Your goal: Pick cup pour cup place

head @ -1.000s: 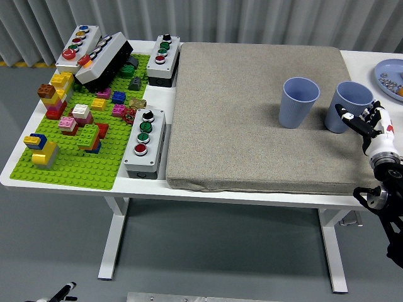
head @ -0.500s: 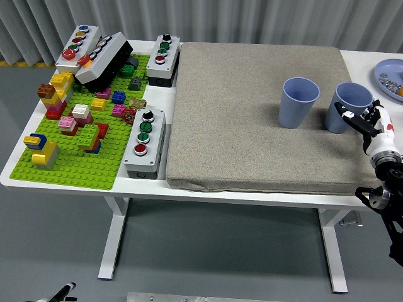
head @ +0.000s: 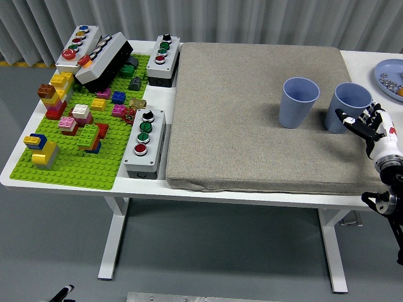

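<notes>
Here, two blue cups upright on the grey mat (head: 252,119), right of centre in the frame: the left blue cup (head: 299,102) standing free, well clear of any hand; the right blue cup (head: 348,107) near the mat's right edge. Right hand (head: 371,129) at the frame's right edge, fingers (head: 350,121) spread and relaxed, holding nothing, fingertips just beside the right cup's lower right side; contact impossible to tell. Left hand just visible at the frame's bottom edge, lower left.

On the left half of the white tabletop (head: 82,185): a green baseplate (head: 75,167) studded with coloured bricks, a grey button box (head: 144,142) at its right edge, another button box (head: 164,60) further up, two more button boxes (head: 94,53) tilted together in the upper left. At the upper right corner, a blue plate (head: 390,78) cut off by the frame edge.
</notes>
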Controlling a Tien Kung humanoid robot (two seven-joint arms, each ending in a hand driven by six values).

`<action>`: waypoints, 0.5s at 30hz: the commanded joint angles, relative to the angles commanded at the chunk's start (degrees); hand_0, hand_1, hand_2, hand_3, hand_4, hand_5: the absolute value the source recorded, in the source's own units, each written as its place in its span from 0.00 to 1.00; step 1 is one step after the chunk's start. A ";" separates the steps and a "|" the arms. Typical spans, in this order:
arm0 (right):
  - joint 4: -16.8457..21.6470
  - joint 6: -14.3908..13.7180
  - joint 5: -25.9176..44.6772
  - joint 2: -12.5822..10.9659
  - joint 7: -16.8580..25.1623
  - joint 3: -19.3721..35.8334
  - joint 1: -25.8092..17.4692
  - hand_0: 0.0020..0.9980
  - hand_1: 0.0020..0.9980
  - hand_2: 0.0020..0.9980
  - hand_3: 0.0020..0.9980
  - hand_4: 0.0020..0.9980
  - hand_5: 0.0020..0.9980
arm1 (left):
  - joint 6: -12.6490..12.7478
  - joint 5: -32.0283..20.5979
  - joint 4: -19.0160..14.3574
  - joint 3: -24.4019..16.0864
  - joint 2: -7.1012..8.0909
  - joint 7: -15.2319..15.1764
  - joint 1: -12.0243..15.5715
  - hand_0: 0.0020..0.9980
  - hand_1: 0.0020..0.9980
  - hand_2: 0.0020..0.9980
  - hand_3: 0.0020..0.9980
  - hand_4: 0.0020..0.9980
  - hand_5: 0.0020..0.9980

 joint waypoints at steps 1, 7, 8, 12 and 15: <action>0.60 0.12 -0.07 -0.32 -0.21 0.07 -0.52 0.95 0.90 0.97 0.95 0.88 0.41 | 0.00 0.02 0.00 -0.08 0.01 0.01 0.09 0.84 0.83 0.89 0.79 0.65 1.00; 5.15 0.51 -3.08 -2.11 -1.94 1.17 -4.64 0.95 0.90 0.97 0.95 0.88 0.42 | -0.03 0.13 0.00 -0.53 0.04 0.13 0.62 0.84 0.83 0.89 0.79 0.65 1.00; 6.28 0.53 -3.37 -2.40 -2.08 1.30 -5.43 0.95 0.90 0.97 0.95 0.88 0.42 | -0.02 0.11 0.00 -0.62 0.04 0.13 0.68 0.84 0.83 0.89 0.79 0.65 1.00; 9.34 0.58 -4.51 -3.24 -2.72 1.95 -7.42 0.95 0.90 0.97 0.95 0.88 0.42 | -0.04 0.39 0.00 -0.86 0.11 0.20 0.72 0.84 0.83 0.89 0.79 0.65 1.00; 11.18 0.59 -5.01 -3.74 -3.06 2.50 -8.35 0.95 0.89 0.97 0.95 0.88 0.42 | -0.06 0.48 0.00 -1.03 0.16 0.20 0.67 0.84 0.83 0.89 0.79 0.64 1.00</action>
